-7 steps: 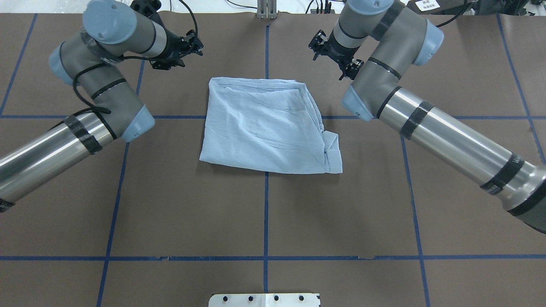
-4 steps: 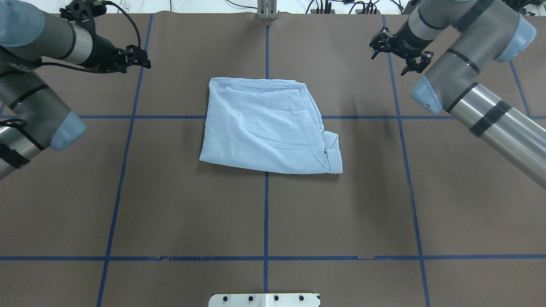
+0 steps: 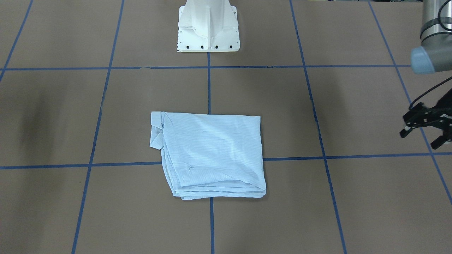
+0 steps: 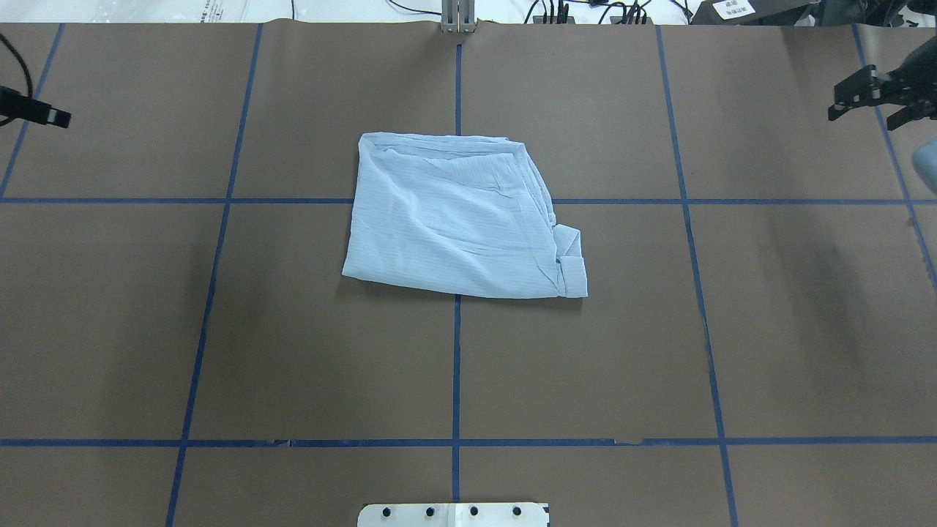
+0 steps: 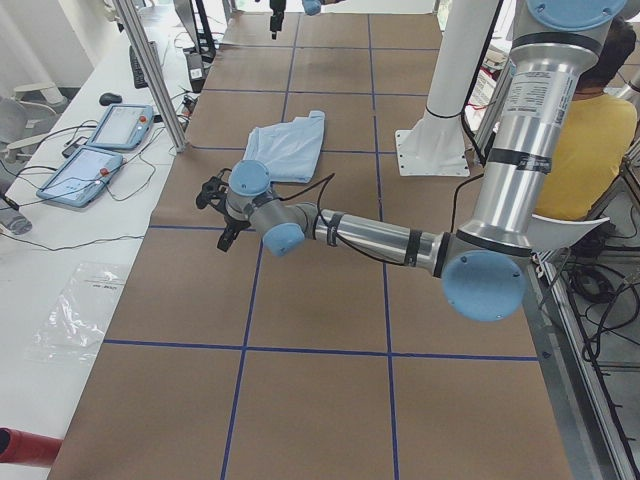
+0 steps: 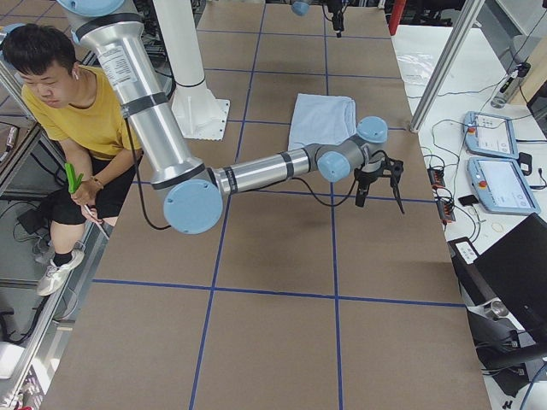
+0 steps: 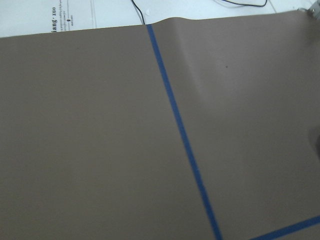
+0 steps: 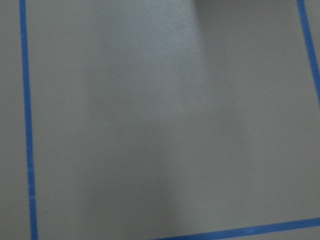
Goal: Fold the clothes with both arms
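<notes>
A table [image 4: 329, 366] covered in brown paper was marked into squares by blue tape lines [image 4: 456, 366]. Beyond the left fingers [image 3: 406, 131] ran a white bench [image 5: 50, 260] carrying two blue-framed tablets [image 5: 122, 125], loose cables and a clear plastic bag [image 5: 85, 310]. Well behind the right fingers [image 4: 853, 88], a person in yellow [image 6: 81, 120] sat beside the table

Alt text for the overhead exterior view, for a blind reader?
A folded light-blue shirt lies at the centre of a brown table gridded with blue tape. The left gripper barely shows at the left edge, the right gripper hangs open at the right edge, both clear of it.
</notes>
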